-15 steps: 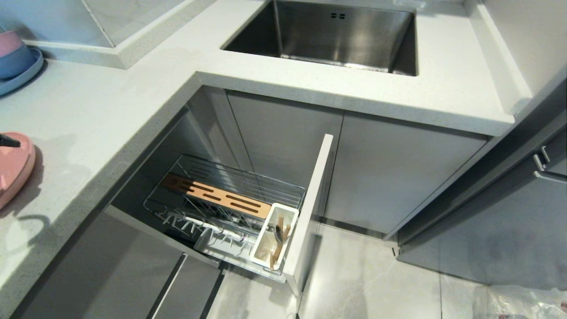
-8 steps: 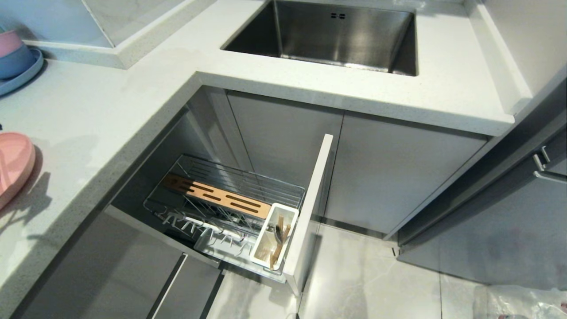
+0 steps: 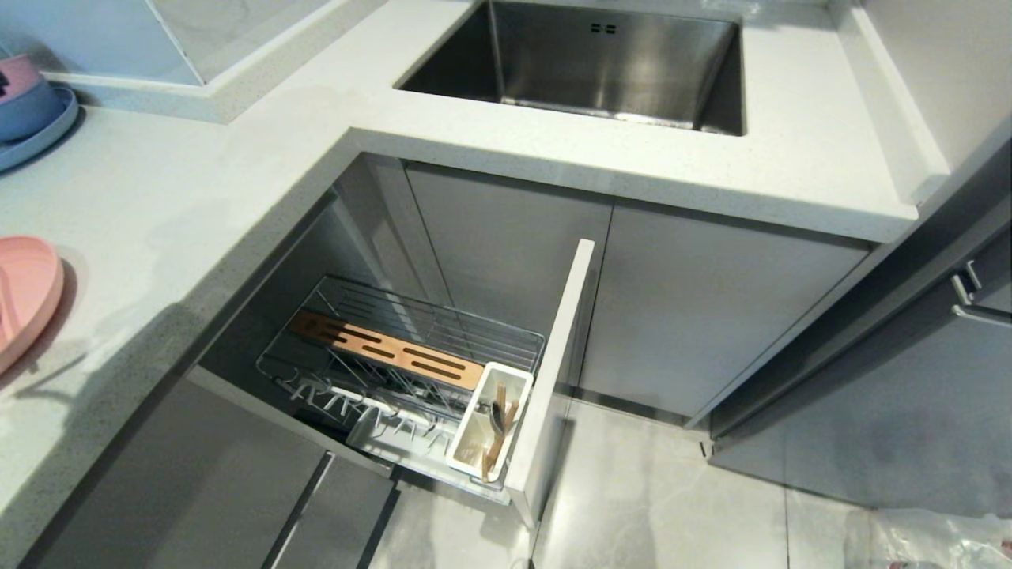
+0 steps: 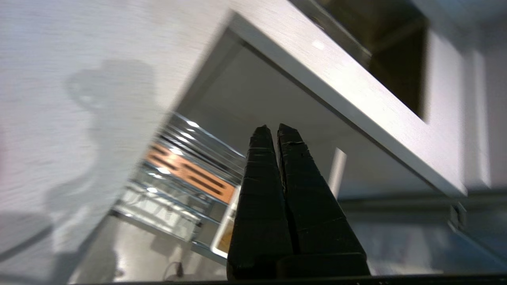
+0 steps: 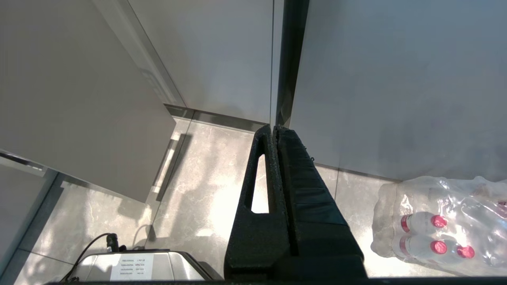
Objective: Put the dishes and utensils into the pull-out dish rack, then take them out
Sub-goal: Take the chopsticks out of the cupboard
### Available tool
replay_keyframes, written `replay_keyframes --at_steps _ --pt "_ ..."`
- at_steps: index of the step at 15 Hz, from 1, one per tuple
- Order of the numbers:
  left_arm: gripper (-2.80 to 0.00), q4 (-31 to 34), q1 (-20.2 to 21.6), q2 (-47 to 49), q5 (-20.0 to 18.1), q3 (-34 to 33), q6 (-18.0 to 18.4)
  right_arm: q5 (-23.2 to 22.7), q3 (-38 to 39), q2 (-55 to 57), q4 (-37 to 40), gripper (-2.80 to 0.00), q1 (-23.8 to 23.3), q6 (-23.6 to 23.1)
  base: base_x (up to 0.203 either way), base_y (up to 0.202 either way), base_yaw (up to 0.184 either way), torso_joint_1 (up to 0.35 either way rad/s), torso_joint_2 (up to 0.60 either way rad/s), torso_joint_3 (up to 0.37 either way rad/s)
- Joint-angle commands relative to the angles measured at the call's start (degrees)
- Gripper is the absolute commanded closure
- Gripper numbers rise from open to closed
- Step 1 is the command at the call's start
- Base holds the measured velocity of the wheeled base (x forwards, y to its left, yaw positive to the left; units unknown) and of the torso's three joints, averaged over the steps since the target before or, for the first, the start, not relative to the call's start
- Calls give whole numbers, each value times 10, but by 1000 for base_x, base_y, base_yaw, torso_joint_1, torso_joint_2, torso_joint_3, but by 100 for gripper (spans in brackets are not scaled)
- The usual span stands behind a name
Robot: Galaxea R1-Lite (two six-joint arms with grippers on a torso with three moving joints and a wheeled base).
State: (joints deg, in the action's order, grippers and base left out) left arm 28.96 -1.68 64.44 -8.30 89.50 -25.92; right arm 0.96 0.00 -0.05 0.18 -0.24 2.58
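The left gripper (image 4: pixel 274 130) has its two black fingers pressed together along their whole length, with nothing between them. It hangs in the air above the edge of the white countertop (image 3: pixel 198 205), pointing toward the pull-out dish rack (image 3: pixel 411 348), and touches nothing. It is outside the head view.

The right gripper (image 5: pixel 273 130) is likewise closed and empty, parked low over the grey floor tiles beside the cabinet fronts, near a shrink-wrapped pack of bottles (image 5: pixel 439 225).

The dish rack stands pulled out from the corner cabinet, below the steel sink (image 3: pixel 609 63). Its chrome wire basket carries the slotted wooden strip (image 3: pixel 387 349); no plate or bowl sits in it. The white utensil cup (image 3: pixel 490 423) at the rack's front corner, just behind the pale front panel (image 3: pixel 553 371), holds the wooden chopsticks (image 3: pixel 498 450) and the spoon (image 3: pixel 498 415), both leaning inside it.

The salmon-pink plate (image 3: pixel 24 296) lies flat on the countertop at the head view's left edge, partly cut off. Farther back on that side, a blue plate (image 3: pixel 39 130) carries stacked bowls.
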Motion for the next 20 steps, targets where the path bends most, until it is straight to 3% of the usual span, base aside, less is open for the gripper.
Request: replay_keyframes --at_steps 1,4,9,11,13,15,20 --pt "0 -1 -58 2 -10 -3 4 0 1 0 0 0 1 0 0 0 0 0 0 0" --pt "0 12 -118 35 -81 -22 12 0 1 0 0 0 1 0 0 0 0 0 0 0" --pt "0 103 -230 138 -85 -27 6 0 1 0 0 0 0 0 0 0 0 0 0 0" --pt "0 147 -245 210 -50 -18 -2 0 1 0 0 0 0 0 0 0 0 0 0 0" --pt "0 185 -257 285 23 -7 -18 0 1 0 0 0 0 0 0 0 0 0 0 0" --pt "0 204 -269 351 90 1 -59 0 1 0 0 0 0 0 0 0 0 0 0 0" --pt "0 213 -297 458 108 6 -108 0 1 0 0 0 0 0 0 0 0 0 0 0"
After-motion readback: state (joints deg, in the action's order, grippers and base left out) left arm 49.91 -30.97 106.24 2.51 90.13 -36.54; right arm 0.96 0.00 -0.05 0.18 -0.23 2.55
